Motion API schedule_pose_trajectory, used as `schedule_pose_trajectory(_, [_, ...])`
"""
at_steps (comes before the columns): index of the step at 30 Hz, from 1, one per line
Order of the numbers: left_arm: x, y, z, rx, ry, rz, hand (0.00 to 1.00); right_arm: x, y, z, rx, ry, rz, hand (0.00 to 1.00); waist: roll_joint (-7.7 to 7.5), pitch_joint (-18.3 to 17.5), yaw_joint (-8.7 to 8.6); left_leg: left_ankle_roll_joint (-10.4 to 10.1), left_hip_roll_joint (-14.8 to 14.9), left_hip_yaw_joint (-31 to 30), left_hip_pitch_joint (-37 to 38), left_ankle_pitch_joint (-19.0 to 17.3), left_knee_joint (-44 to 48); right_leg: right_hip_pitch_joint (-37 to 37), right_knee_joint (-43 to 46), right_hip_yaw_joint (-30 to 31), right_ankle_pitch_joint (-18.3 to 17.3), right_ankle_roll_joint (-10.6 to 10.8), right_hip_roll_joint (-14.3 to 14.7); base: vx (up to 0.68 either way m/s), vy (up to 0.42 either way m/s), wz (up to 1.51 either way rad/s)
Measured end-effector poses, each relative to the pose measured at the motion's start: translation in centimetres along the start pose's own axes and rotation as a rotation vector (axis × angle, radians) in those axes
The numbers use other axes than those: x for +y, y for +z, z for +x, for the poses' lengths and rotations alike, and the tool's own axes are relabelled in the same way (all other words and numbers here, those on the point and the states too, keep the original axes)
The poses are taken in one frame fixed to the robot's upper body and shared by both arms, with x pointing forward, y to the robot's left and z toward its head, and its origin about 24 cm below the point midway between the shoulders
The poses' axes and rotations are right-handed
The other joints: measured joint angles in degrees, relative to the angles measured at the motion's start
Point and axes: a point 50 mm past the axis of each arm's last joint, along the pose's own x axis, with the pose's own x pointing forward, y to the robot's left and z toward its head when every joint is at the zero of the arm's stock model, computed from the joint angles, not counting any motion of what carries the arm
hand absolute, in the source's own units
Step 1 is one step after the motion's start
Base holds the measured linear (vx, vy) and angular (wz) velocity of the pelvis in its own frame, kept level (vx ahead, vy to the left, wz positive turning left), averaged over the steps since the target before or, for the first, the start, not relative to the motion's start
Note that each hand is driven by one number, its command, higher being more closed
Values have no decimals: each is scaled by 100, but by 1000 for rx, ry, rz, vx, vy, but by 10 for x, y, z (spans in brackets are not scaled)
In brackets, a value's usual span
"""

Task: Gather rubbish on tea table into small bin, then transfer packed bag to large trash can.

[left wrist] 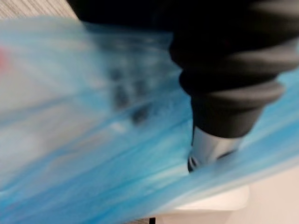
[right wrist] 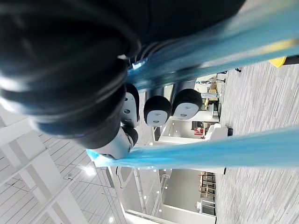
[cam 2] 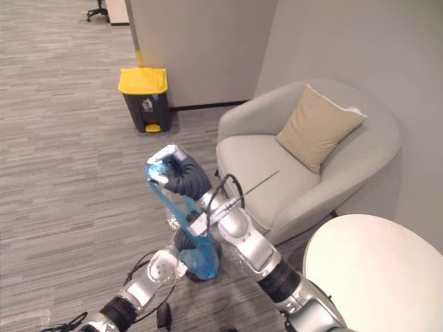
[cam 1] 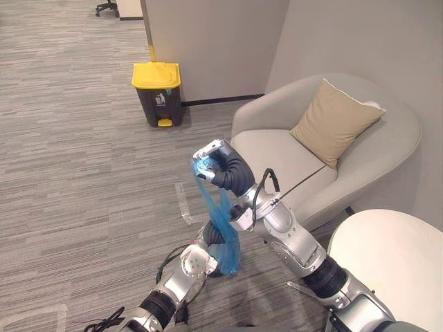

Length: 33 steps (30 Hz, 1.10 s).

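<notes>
Grey carpet floor [cam 1: 69,159] — yellow-lidded bin [cam 1: 158,93], armchair [cam 1: 291,149] standing on it.

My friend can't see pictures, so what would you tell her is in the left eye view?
The robot's right hand grips the top of a blue plastic bag that hangs down beside its left hand. Behind, on grey carpet, stand a dark trash can with a yellow lid and a pale armchair with a tan cushion.

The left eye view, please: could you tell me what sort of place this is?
Probably an office lounge: an armchair with a cushion, a carpeted floor and a yellow-lidded bin by the wall.
</notes>
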Motion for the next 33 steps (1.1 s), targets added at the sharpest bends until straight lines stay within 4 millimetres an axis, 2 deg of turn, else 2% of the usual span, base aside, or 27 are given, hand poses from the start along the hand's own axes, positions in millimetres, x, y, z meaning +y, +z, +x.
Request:
schedule_pose_trajectory(2, [1, 0, 0, 2, 4, -17, 100, 0, -2, -3, 8, -4, 7, 100, -1, -1, -1, -1, 0, 2, 0, 0, 1, 0, -1, 4, 0, 0, 0, 0, 0, 0])
schedule_pose_trajectory(3, [2, 1, 0, 1, 9, -23, 100, 1, -5, -6, 19, -11, 13, 0, -2, -1, -1, -1, -1, 2, 0, -1, 1, 1, 0, 4, 0, 0, 0, 0, 0, 0])
schedule_pose_trajectory(8, [16, 7, 0, -27, 76, -91, 100, 0, -23, -27, 110, -53, -31, 0, -4, -3, -6, -1, -1, 5, 3, -1, 0, 2, 10, 11, 0, 0, -1, 0, 0, 0])
schedule_pose_trajectory(11, [23, 6, -5, -30, 118, -122, 100, -4, -35, -39, 183, -66, -122, 0, -11, -7, -23, 0, 0, 8, 12, 0, 0, 4, 17, 16, 0, 0, -1, 0, 0, 0])
schedule_pose_trajectory(15, [32, 3, -13, -35, 167, -157, 100, -26, -34, -54, 237, -115, -349, 0, -50, -34, -16, 0, -5, 6, 22, 0, -1, 11, 15, 14, -1, 1, -4, 0, 0, 0])
schedule_pose_trajectory(17, [37, -1, -18, -24, 192, -169, 100, -42, -29, -66, 253, -160, -523, 0, -89, -60, -11, 0, -6, 5, 36, 0, -1, 21, 13, 14, -1, 2, -4, 0, 0, 0])
schedule_pose_trajectory(19, [40, -5, -21, -15, 209, -176, 100, -51, -25, -75, 262, -197, -673, 0, -92, -63, -11, 1, -6, 4, 40, 0, -5, 23, 16, 14, -1, 2, -5, 0, 0, 0])
schedule_pose_trajectory(22, [40, -9, -25, -3, 210, -176, 100, -60, -22, -88, 289, -239, -805, 0, -91, -63, -14, 1, -6, -4, 65, 0, -29, 57, 8, 2, -1, 2, -6, 0, 0, 1])
schedule_pose_trajectory(27, [40, -21, -33, 42, 243, -210, 100, -71, -17, -113, 332, -381, -918, 0, -80, -68, -16, -6, -12, -15, 104, -11, -30, 116, -19, -35, -3, 4, -18, 0, 0, 1])
schedule_pose_trajectory(29, [42, -27, -38, 66, 265, -224, 100, -72, -18, -127, 367, -476, -899, 0, -78, -67, -17, -12, -14, -16, 103, -16, -30, 116, -20, -40, -3, 4, -21, 0, 0, 0])
schedule_pose_trajectory(33, [44, -43, -47, 135, 309, -274, 100, -71, -41, -156, 514, -597, -808, 0, -44, -55, -44, -12, -40, -30, 107, -17, -29, 129, -24, -76, -8, 12, -42, 0, 0, 2])
